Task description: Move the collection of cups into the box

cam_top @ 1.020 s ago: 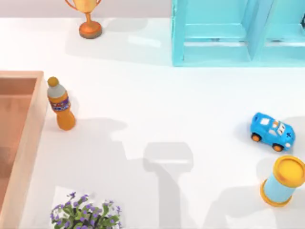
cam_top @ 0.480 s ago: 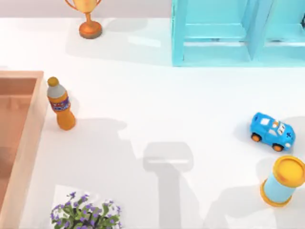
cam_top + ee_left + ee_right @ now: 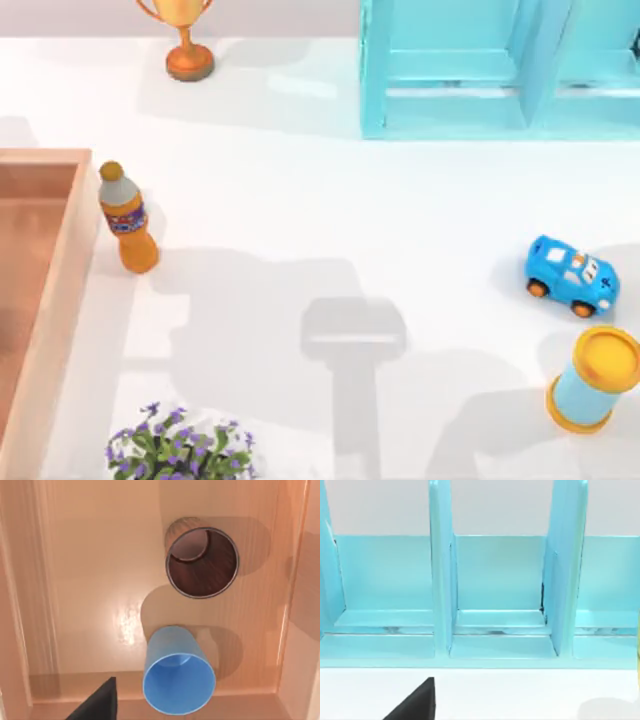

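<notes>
Box (image 3: 62,290): at the bench's (image 3: 300,200) left edge, thick tan rim, reddish-brown inside.
Left jaws: one dark fingertip (image 3: 97,705) shows in the left wrist view — open or shut, I cannot tell.
Light blue cup (image 3: 177,677): upright inside the box, just beside that fingertip.
Brown cup (image 3: 202,562): upright in the box, farther from the fingertip, apart from the blue one.
Orange bottle (image 3: 127,218): standing just outside the box rim.
Right jaws: a dark fingertip (image 3: 415,702) facing the cyan shelf unit (image 3: 495,595) — state cannot be told.
</notes>
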